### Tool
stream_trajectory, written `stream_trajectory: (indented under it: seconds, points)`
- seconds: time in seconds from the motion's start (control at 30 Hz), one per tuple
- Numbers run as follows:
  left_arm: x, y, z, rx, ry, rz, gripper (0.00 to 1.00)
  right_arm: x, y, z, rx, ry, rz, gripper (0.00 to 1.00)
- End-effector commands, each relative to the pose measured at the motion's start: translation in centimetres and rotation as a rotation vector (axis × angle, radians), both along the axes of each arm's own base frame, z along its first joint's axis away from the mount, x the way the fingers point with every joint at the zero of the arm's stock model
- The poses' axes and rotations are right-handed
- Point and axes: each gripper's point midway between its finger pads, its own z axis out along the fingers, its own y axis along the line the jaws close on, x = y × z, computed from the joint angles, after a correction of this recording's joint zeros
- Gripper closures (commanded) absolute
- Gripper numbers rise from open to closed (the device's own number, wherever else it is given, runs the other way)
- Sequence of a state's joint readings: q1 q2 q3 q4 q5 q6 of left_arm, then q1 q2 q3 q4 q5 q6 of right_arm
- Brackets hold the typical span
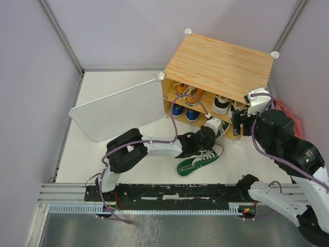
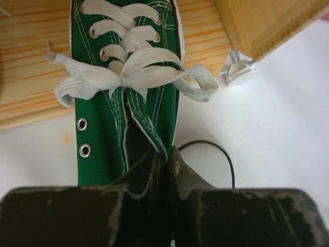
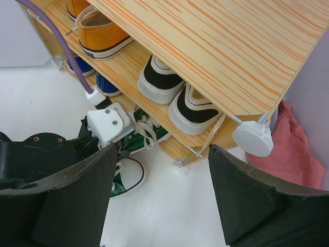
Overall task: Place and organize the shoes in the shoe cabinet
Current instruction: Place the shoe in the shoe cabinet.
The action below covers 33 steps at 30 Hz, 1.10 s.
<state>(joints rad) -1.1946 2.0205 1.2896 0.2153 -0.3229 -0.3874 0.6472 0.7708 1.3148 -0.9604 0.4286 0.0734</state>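
Observation:
My left gripper (image 2: 164, 160) is shut on the collar edge beside the tongue of a green shoe (image 2: 123, 77) with white laces. The shoe's toe points into the lower right bay of the shoe cabinet (image 1: 221, 64). From above, that gripper (image 1: 216, 127) sits at the cabinet's lower front. A second green shoe (image 1: 200, 160) lies on the floor just in front. Two orange shoes (image 3: 100, 33) and two black shoes (image 3: 159, 80) stand on the upper shelf, blue shoes (image 3: 105, 85) below. My right gripper (image 3: 162, 195) hangs open and empty by the cabinet's right front corner.
The cabinet's pale door (image 1: 121, 108) stands swung open to the left. A pink cloth (image 3: 298, 149) lies right of the cabinet, by a white corner knob (image 3: 252, 138). Grey walls close in the white floor (image 1: 118, 159) on three sides.

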Motion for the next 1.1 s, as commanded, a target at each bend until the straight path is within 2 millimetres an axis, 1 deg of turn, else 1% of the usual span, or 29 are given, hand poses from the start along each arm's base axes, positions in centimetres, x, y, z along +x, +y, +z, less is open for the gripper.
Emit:
stream_trajectory:
  seconds: [0.0,0.03,0.23,0.27,0.3,0.4,0.53,0.7,0.77,0.8,0.9,0.97,1.03,1.07]
  points:
    - [2.7,-4.4,8.8,-0.251,-0.155,0.005,0.97,-0.2,-0.6,1.4,0.015,-0.048,-0.016,0.20]
    - [3.0,-4.8,9.2,-0.269,-0.162,0.008,0.97,-0.2,-0.7,1.4,0.014,-0.049,-0.020,0.20]
    - [5.4,-7.3,9.6,-0.317,-0.169,0.018,0.97,-0.5,-1.1,1.1,0.001,-0.037,-0.030,0.20]
    - [5.7,-7.6,9.0,-0.316,-0.162,0.020,0.97,-0.5,-1.2,0.9,-0.001,-0.033,-0.031,0.20]
    - [6.0,-7.8,9.1,-0.328,-0.157,0.025,0.97,-0.6,-1.3,0.9,-0.001,-0.034,-0.035,0.20]
    - [6.8,-8.2,8.5,-0.349,-0.144,0.039,0.97,-0.8,-1.6,0.8,-0.008,-0.029,-0.041,0.20]
    - [7.7,-8.7,8.8,-0.379,-0.153,0.067,0.97,-1.2,-2.0,0.8,-0.012,-0.030,-0.048,0.20]
    - [8.8,-9.5,9.6,-0.443,-0.146,0.108,0.97,-1.5,-2.4,0.8,-0.019,-0.030,-0.055,0.20]
    - [9.0,-10.2,10.9,-0.485,-0.143,0.111,0.97,-1.6,-2.6,0.7,-0.028,-0.026,-0.061,0.20]
    - [9.1,-10.6,10.1,-0.483,-0.133,0.109,0.97,-1.6,-2.7,0.6,-0.034,-0.023,-0.062,0.20]
    - [9.1,-11.5,9.7,-0.499,-0.109,0.103,0.97,-1.8,-3.0,0.4,-0.038,-0.021,-0.068,0.20]
    - [9.0,-11.7,9.2,-0.496,-0.094,0.097,0.89,-1.8,-3.0,0.3,-0.039,-0.019,-0.067,0.20]
    - [8.8,-11.6,8.4,-0.476,-0.077,0.095,0.74,-1.8,-3.0,0.1,-0.042,-0.016,-0.068,0.19]
    - [8.7,-11.5,7.9,-0.464,-0.071,0.095,0.64,-1.8,-3.0,0.0,-0.042,-0.014,-0.067,0.19]
